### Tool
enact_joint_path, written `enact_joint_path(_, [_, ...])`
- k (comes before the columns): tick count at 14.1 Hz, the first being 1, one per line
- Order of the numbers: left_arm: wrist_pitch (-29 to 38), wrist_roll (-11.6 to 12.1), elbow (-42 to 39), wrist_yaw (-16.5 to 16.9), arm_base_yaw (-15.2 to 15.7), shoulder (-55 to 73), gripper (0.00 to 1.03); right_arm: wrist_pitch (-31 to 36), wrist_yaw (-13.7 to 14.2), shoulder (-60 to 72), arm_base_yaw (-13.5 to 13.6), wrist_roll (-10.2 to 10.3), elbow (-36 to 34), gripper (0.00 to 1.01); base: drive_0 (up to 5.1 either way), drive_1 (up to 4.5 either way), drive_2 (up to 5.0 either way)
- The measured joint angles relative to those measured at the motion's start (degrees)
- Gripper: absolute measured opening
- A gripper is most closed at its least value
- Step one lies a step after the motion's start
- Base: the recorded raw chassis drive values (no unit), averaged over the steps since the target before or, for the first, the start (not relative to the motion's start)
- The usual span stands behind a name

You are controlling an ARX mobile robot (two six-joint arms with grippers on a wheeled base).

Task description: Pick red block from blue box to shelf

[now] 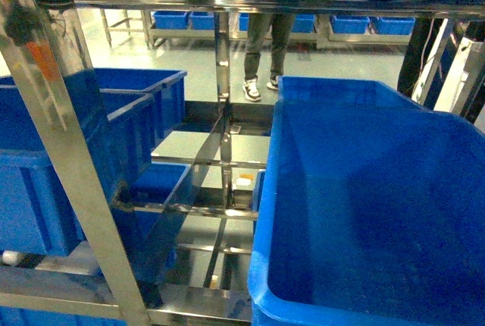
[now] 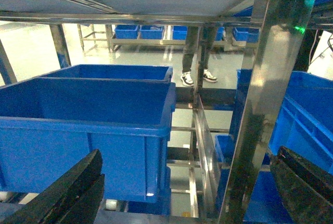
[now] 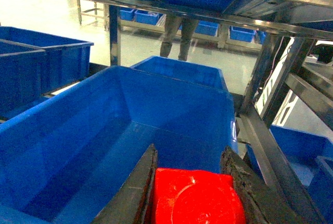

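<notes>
In the right wrist view the red block (image 3: pixel 197 198) sits clamped between two black fingers, my right gripper (image 3: pixel 189 151) shut on it. It hangs over the inside of a deep dark-blue crate (image 3: pixel 93 130) that rests on a tier of the steel shelf (image 3: pixel 270 146). My left gripper (image 2: pixel 190 153) is open, its fingers wide apart with nothing between them, facing a shelf upright (image 2: pixel 260 78). Blue boxes are in view. Neither gripper shows in the head view, where the shelf (image 1: pixel 68 159) fills the frame.
A big dark-blue crate (image 1: pixel 364 205) takes up the right of the tier; more dark-blue crates (image 1: pixel 45 159) stand on the left (image 2: pixel 83 125). An upper shelf tier (image 3: pixel 208 5) runs close overhead. A person's legs (image 1: pixel 265 45) stand behind the rack.
</notes>
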Motion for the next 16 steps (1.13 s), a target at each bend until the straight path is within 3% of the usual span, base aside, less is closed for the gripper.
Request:
enact_joint_path(4, [0.00,0.00,0.00,0.00,0.00,0.00,0.98,2.32,0.28,2.29,0.66,-0.04,-0.04,0.29,0.0,0.00,0.0])
enact_joint_path(8, [0.00,0.00,0.00,0.00,0.00,0.00,0.98,13.73,2.01,13.88,4.15,-0.81,-0.09,0.29,0.0,0.00,0.0])
enact_joint_path(12, [0.00,0.00,0.00,0.02,0.00,0.00,0.98,36.22,3.21,36.65,5.51,-1.53,-0.37,0.29,0.0,0.00,0.0])
enact_joint_path(13, [0.00,0.02,0.00,0.00,0.00,0.00,0.98,55.91,3.91,58.25,5.97,-2.38,-0.39,0.29,0.0,0.00,0.0])
enact_joint_path(15, [0.00,0.00,0.00,0.00,0.00,0.00,0.98,64.92,3.91,71.21,5.97,-2.62,-0.24,0.29,0.0,0.00,0.0])
enact_joint_path(16, [0.00,0.00,0.00,0.00,0.00,0.00,0.98,64.67,3.89,76.24,6.03,-2.82,-0.13,0.29,0.0,0.00,0.0])
